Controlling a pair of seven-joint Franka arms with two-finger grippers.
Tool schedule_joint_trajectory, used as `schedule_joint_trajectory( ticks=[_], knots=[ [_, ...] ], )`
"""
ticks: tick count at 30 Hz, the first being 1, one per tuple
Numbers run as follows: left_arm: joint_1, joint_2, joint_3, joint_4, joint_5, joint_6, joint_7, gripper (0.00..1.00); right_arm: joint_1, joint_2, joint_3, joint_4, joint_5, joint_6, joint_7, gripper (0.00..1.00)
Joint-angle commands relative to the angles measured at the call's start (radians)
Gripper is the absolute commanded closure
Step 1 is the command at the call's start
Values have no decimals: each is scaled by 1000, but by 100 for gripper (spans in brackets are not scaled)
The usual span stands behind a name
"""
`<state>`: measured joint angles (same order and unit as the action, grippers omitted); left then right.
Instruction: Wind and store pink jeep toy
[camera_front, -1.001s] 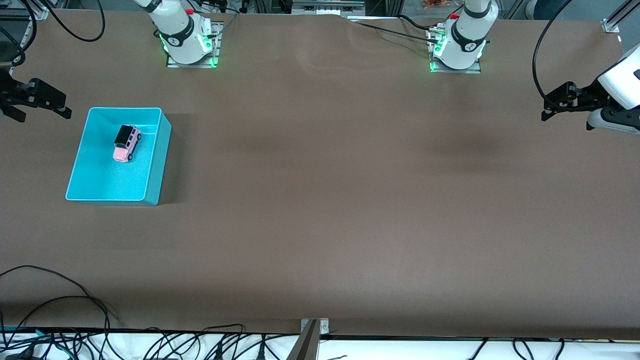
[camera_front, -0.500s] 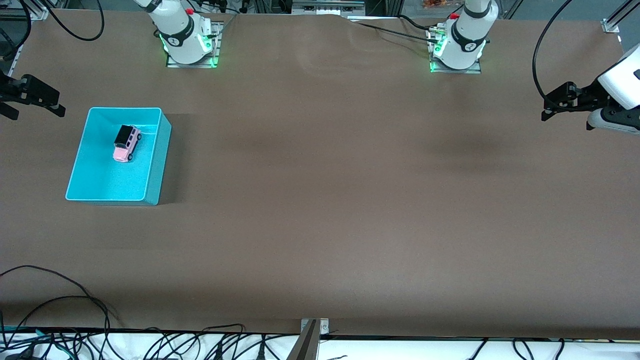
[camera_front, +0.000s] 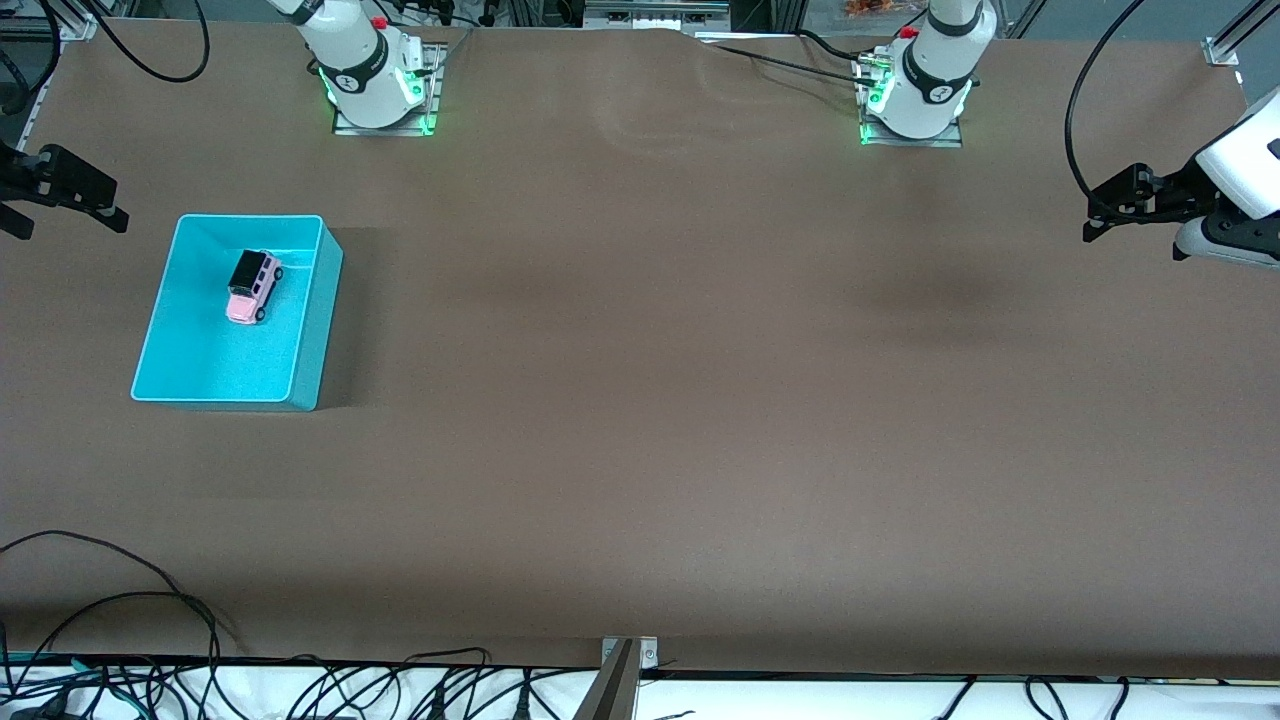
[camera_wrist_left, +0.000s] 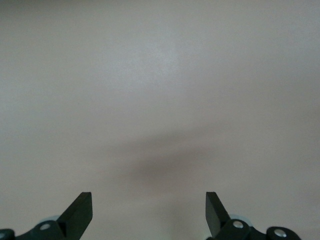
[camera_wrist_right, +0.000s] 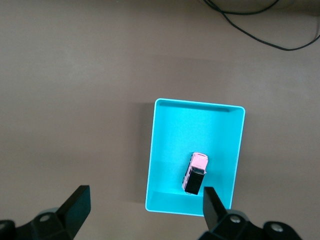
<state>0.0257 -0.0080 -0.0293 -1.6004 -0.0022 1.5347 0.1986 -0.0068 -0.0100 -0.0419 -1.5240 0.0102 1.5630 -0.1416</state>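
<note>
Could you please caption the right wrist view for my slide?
Open right gripper above the turquoise bin holding the pink jeep toy.

A wide brown table (camera_front: 650, 400) fills the front view, its surface plain and matte. Two white robot bases (camera_front: 372, 90) are bolted on metal plates along its edge at twelve o'clock, one toward eleven and the other toward one. A turquoise bin (camera_front: 310, 330), open-topped and rectangular, sits directly on the table at about nine o'clock, toward the right arm's end and nearer to the front camera than the bases. Black cables (camera_front: 120, 600) trail onto the table's corner at about seven o'clock.
</note>
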Motion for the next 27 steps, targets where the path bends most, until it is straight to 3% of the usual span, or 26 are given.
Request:
schedule_joint_trajectory(
  ticks=[1,27],
  knots=[
    [3,-15,-3,-3,19,-5,-1,0,-2,4,-1,31,11,-11,-13,0],
    [3,-15,-3,-3,19,-7,-1,0,-4,5,-7,31,10,-20,-15,0]
  ],
)
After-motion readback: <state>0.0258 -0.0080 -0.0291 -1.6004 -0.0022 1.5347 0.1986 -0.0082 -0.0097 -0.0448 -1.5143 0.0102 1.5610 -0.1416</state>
